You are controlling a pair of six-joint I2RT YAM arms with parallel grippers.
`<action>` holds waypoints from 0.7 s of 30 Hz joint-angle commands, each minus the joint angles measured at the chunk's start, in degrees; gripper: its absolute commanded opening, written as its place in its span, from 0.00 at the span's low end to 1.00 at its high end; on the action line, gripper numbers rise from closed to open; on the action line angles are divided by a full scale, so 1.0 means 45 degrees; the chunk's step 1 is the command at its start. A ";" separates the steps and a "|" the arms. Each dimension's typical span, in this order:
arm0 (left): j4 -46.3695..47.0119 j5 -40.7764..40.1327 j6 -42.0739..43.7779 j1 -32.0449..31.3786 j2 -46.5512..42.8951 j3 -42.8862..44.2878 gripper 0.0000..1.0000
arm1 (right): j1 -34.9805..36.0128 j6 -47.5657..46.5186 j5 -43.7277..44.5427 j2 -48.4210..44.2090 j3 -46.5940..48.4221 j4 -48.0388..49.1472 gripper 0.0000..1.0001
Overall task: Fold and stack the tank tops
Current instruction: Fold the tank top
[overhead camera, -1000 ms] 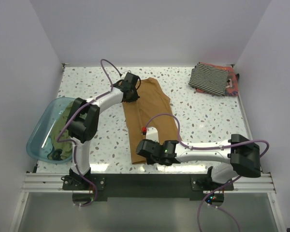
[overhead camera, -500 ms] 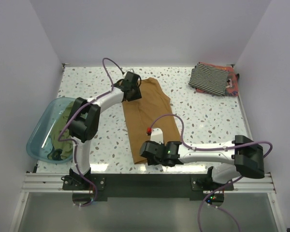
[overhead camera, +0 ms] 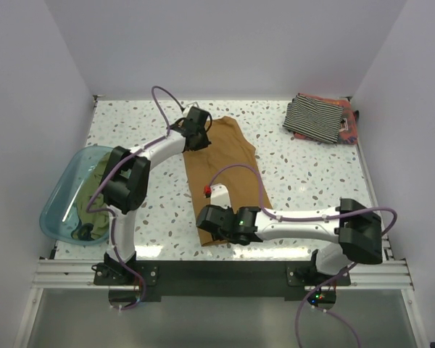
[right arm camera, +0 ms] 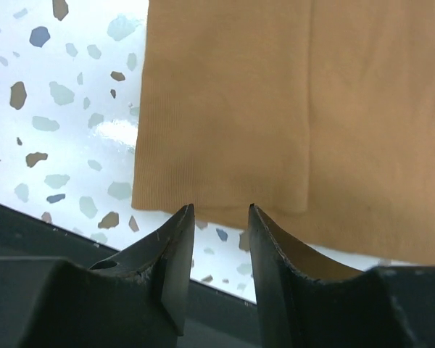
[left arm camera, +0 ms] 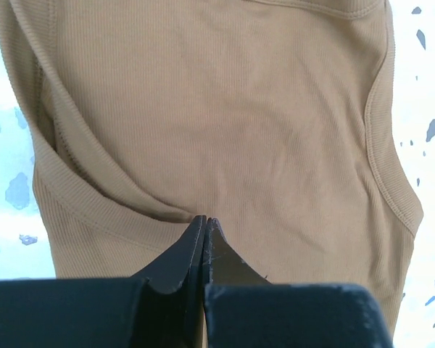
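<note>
The tan-brown tank top (overhead camera: 228, 170) lies folded lengthwise in the middle of the table, and it fills the left wrist view (left arm camera: 217, 109). My left gripper (overhead camera: 196, 135) is at its far left edge, with jaws shut (left arm camera: 205, 220) where a crease of the cloth runs into the tips. My right gripper (overhead camera: 212, 220) is open (right arm camera: 219, 210) just over the near hem's left corner (right arm camera: 225, 130), holding nothing. The black-and-white striped top (overhead camera: 315, 116) lies folded at the far right on the reddish top (overhead camera: 352, 129). The olive green top (overhead camera: 94, 190) sits in the tub.
The translucent teal tub (overhead camera: 58, 199) stands at the table's left edge. The table's near edge and the dark rail (right arm camera: 29, 232) lie right under my right gripper. Purple cables loop over both arms.
My right gripper has risen a little and opened over the near hem's left corner. The left gripper and the tan top have stayed in place.
</note>
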 commanded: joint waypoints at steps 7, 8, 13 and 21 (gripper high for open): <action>0.0116 -0.0158 0.0001 -0.0025 0.0067 -0.0450 0.00 | -0.0148 -0.1961 -0.1822 0.2202 0.0193 0.3120 0.34; 0.0096 -0.0158 0.0040 -0.0025 0.0164 -0.0430 0.00 | -0.0090 -0.1921 -0.1979 0.2533 0.0174 0.3278 0.34; 0.0135 -0.0197 0.0333 0.0014 0.0458 -0.0391 0.00 | 0.0378 -0.1706 -0.2759 0.3355 0.0446 0.4078 0.30; 0.0252 0.1031 0.1366 0.0910 0.0809 0.0233 0.00 | 0.0438 -0.2193 -0.4283 0.4702 0.2242 0.5447 0.30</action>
